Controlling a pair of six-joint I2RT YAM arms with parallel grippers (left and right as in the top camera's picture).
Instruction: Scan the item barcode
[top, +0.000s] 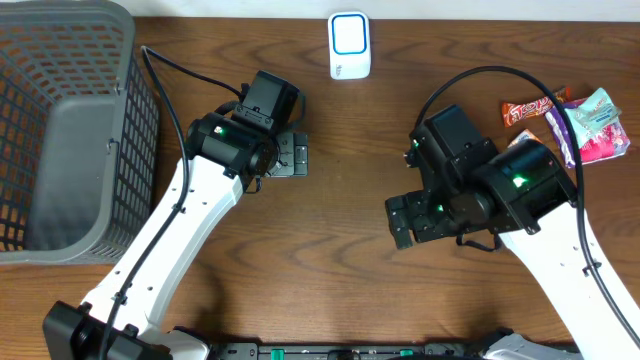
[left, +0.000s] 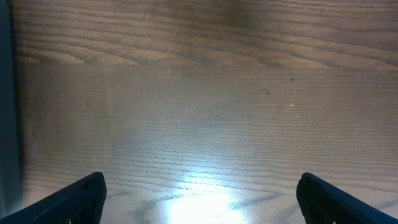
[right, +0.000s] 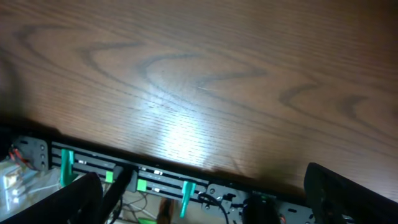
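A grey plastic lattice basket (top: 60, 130) stands at the far left of the brown wood-grain table (top: 330, 290), well to the left of the left gripper (top: 298, 155), whose fingertips face right across the board. In the left wrist view the left gripper (left: 199, 205) has its two dark fingers (left: 81, 199) spread wide, with only bare, lamp-lit wood between them and nothing held. Beyond those fingertips and off to their far side, near the table's back edge, lies a white rounded-rectangle scanner with a blue ring (top: 350, 45), its long axis running from the back edge toward the front, well apart from both grippers. The right gripper (top: 398, 222) faces left and toward the front edge. In its wrist view the right gripper (right: 205, 205) is also fully parted and empty, with dark fingers (right: 348, 196) framing wood and a black rail with green clips (right: 149, 177) along the table's edge. Well behind the right fingers, past the arm's body, an orange-red foil-wrapped candy bar (top: 530, 108) lies with its long axis roughly left to right, its right end tipped slightly toward the back edge. It sits just beside a purple packet (top: 560, 135) and a pink and teal packet (top: 602, 125).
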